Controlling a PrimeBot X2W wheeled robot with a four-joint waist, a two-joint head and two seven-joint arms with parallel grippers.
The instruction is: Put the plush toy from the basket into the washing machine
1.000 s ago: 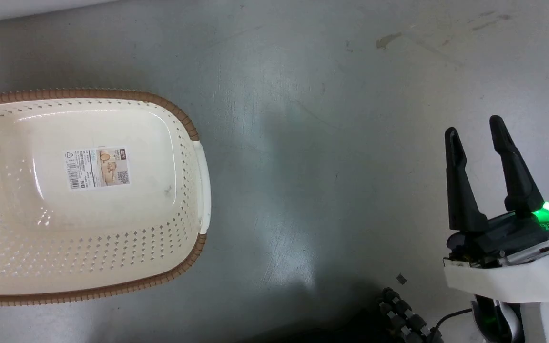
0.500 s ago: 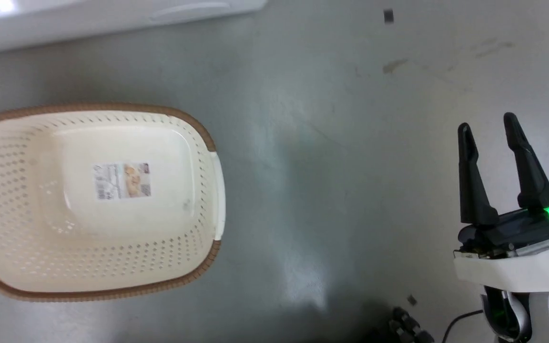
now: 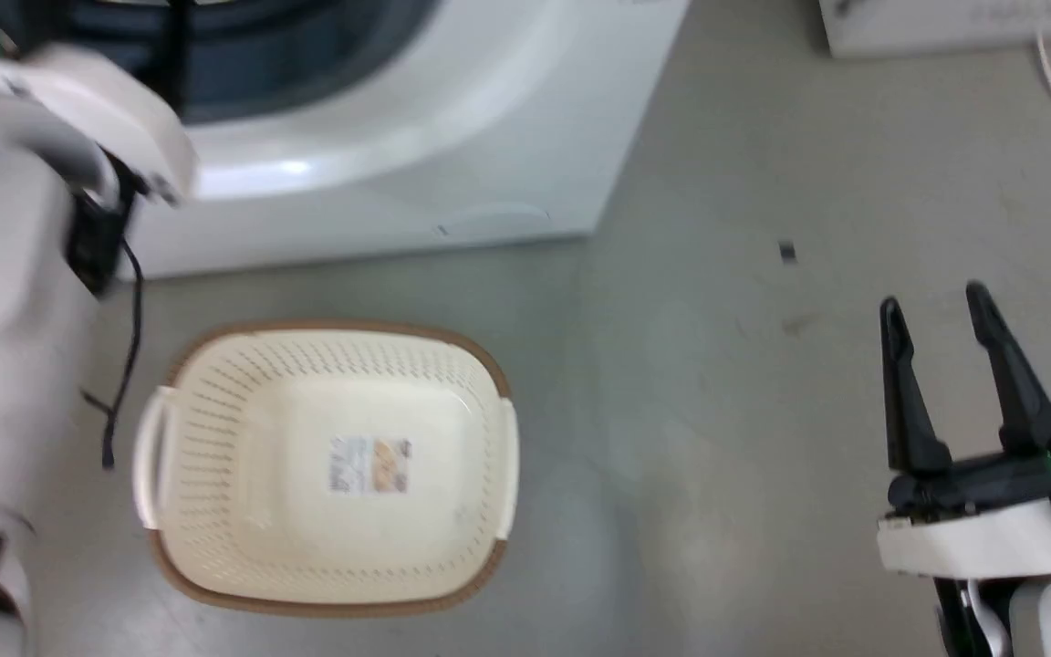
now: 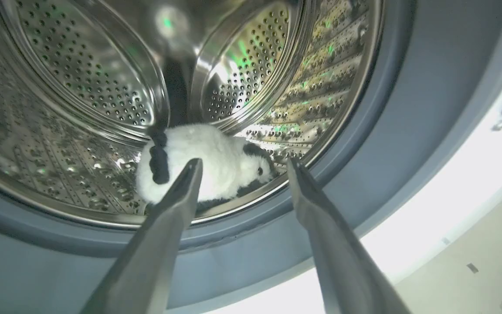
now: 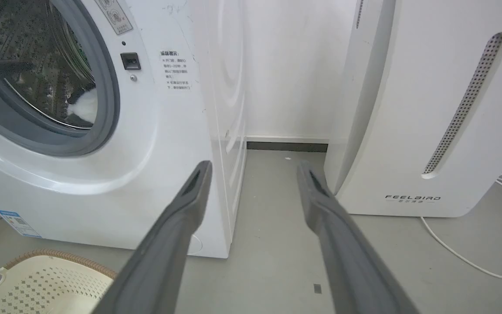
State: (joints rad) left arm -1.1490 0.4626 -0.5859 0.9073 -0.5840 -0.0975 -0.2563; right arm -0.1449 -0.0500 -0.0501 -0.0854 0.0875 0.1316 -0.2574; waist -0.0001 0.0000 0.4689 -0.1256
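The plush toy (image 4: 207, 163), white and fluffy with dark patches, lies on the perforated steel drum (image 4: 81, 69) inside the washing machine (image 3: 452, 137), just behind the grey rubber ring (image 4: 386, 131). My left gripper (image 4: 243, 165) is open at the round opening, apart from the toy and holding nothing. The right wrist view shows a bit of the white toy (image 5: 83, 107) through the opening. The cream basket (image 3: 325, 327) with its brown rim stands on the floor before the washer, with a paper label on its floor and nothing else in it. Over bare floor at the lower right, my right gripper (image 3: 934, 299) is open.
The white FEELBIRD appliance (image 5: 408, 109) stands right of the washer, with a narrow gap between them. A white cable (image 5: 464, 257) trails on the floor beside it. My pale left forearm (image 3: 5, 301) and its black cable (image 3: 124, 365) hang just left of the basket.
The head camera has swung up and back: the basket now sits lower and smaller, and the washer front and my left forearm have come into view. My right gripper stays open.
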